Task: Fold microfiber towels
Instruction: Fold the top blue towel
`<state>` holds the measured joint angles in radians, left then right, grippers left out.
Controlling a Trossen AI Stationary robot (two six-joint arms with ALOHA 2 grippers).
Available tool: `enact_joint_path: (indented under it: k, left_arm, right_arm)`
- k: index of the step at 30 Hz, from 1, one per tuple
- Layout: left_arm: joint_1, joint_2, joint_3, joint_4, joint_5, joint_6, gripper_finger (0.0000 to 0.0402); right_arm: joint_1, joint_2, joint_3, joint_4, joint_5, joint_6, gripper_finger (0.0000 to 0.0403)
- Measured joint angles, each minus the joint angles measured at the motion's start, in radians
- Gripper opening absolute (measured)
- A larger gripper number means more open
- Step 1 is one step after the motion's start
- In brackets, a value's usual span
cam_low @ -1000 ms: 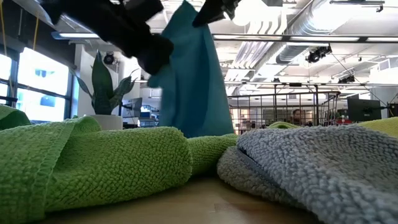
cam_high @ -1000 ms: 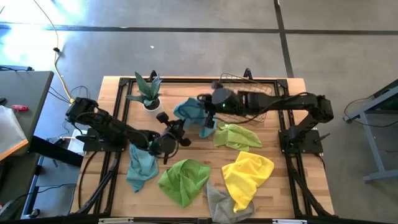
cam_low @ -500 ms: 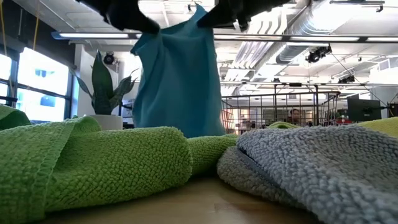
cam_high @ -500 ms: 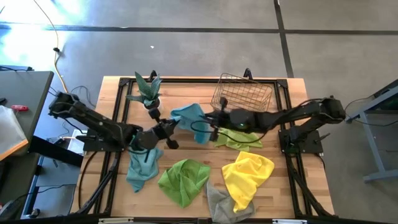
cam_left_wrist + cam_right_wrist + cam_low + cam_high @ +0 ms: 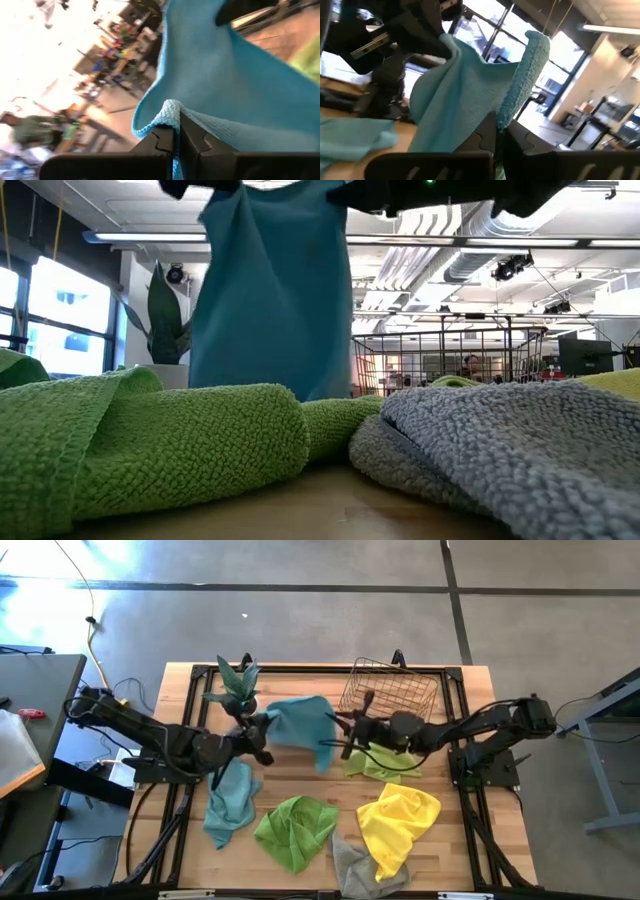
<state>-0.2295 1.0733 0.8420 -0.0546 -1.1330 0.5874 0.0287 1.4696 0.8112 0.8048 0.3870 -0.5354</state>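
A teal-blue towel [image 5: 300, 720] hangs spread between my two grippers above the table's middle; in the low view it is a wide sheet [image 5: 272, 290]. My left gripper [image 5: 262, 730] is shut on its left top end, my right gripper [image 5: 340, 730] on its right top end. On the table lie a second teal-blue towel [image 5: 230, 802], two lime green towels [image 5: 295, 830] [image 5: 380, 760], a yellow towel [image 5: 398, 825] and a grey towel [image 5: 355, 865], all crumpled. My left gripper [image 5: 176, 132] pinches the towel's hemmed edge [image 5: 171, 109] at a top corner between its two fingers, coming about level from the table's left. The cloth hangs below and stretches away toward the other arm. My right gripper [image 5: 496, 131] pinches the towel's other top corner [image 5: 512, 105] between its two fingers, coming about level from the table's right. The edge stands up past the fingers and the sheet hangs down from them; its lower end is hidden behind the green towel in the low view.
A copper wire basket [image 5: 390, 690] stands at the far right, close behind my right arm. A potted plant [image 5: 235, 685] stands at the far left, just behind my left gripper. Bare wood shows between the hanging towel and the near green towel.
My left gripper has risen and drawn back toward the table's left and far side, rolling as it went. My right gripper has risen slightly and pulled back toward the right. The teal-blue towel, bunched before, has spread out into a wide sheet between them.
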Motion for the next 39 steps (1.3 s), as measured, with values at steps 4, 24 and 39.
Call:
enact_joint_path:
  k: [4, 24, 39]
  left_arm:
    - [0.044, 0.001, 0.054, -0.008, -0.043, 0.165, 0.0]
    - [0.037, 0.004, 0.13, -0.509, 0.261, -0.452, 0.0]
    - [-0.12, 0.201, 0.038, -0.51, 0.53, -0.99, 0.0]
  right_arm:
    - [-0.048, 0.0, 0.044, -0.003, -0.006, -0.052, 0.0]
    - [-0.076, 0.001, 0.077, -0.492, -0.084, 0.172, 0.0]
    - [0.105, 0.017, 0.055, -0.714, -0.208, 0.55, 0.0]
